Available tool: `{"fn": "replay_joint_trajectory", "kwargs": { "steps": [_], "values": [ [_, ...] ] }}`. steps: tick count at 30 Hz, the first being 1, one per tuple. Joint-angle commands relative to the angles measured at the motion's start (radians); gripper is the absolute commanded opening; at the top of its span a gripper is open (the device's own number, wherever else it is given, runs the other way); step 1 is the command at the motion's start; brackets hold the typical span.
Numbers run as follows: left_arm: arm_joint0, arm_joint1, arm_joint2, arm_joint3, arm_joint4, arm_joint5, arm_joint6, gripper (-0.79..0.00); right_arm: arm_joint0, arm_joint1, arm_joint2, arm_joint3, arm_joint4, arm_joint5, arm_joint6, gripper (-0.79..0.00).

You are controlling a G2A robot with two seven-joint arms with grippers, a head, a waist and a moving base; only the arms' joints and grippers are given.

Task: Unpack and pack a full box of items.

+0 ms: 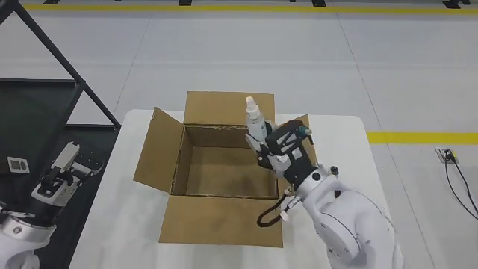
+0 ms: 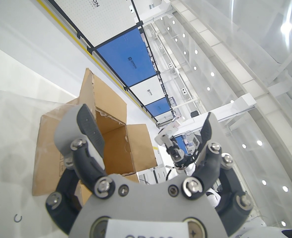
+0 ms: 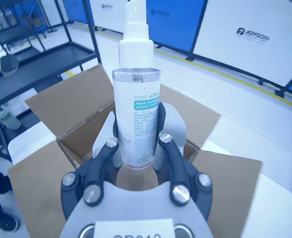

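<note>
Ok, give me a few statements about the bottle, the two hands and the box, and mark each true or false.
1. The right hand is shut on a spray bottle. True.
2. The left hand grips a second bottle. False: its fingers are spread apart with nothing between them.
3. The box has its flaps folded shut. False: all four flaps are spread outward and the top is open.
4. The box stands on the white table. True.
</note>
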Motion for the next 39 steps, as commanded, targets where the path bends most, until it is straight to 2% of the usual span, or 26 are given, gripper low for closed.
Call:
{"fn": "replay_joint_trajectory", "kwargs": {
  "steps": [1,5,10,14,18,23,27,39],
  "values": [
    [-0.003,0.0,0.004,0.0,0.001,0.001,-0.003,0.0,-0.051,0.006,0.069,-0.081,0.013,0.022,0.007,-0.785],
    [-0.014,0.001,0.016,0.0,0.002,0.009,-0.012,0.0,-0.13,0.017,0.202,-0.168,0.05,0.077,0.031,-0.785],
    [-0.037,0.004,0.043,-0.002,0.016,0.02,-0.023,0.0,-0.183,0.03,0.361,-0.169,0.115,0.108,0.116,-0.785],
    [-0.053,0.005,0.059,0.002,0.022,0.027,-0.027,0.0,-0.206,0.042,0.455,-0.108,0.148,0.124,0.209,-0.785],
    [-0.066,0.006,0.074,0.006,0.029,0.033,-0.028,0.0,-0.201,0.056,0.515,0.015,0.166,0.108,0.313,-0.785],
    [-0.082,0.008,0.088,0.005,0.041,0.044,-0.032,0.0,-0.162,0.074,0.547,0.208,0.164,0.08,0.392,-0.785],
    [-0.097,0.009,0.094,0.003,0.052,0.054,-0.032,0.0,-0.142,0.088,0.554,0.303,0.153,0.055,0.459,-0.785],
    [-0.116,0.012,0.117,0.007,0.067,0.063,-0.034,0.0,-0.087,0.118,0.52,0.426,0.112,0.04,0.533,-0.785]
  ]
}}
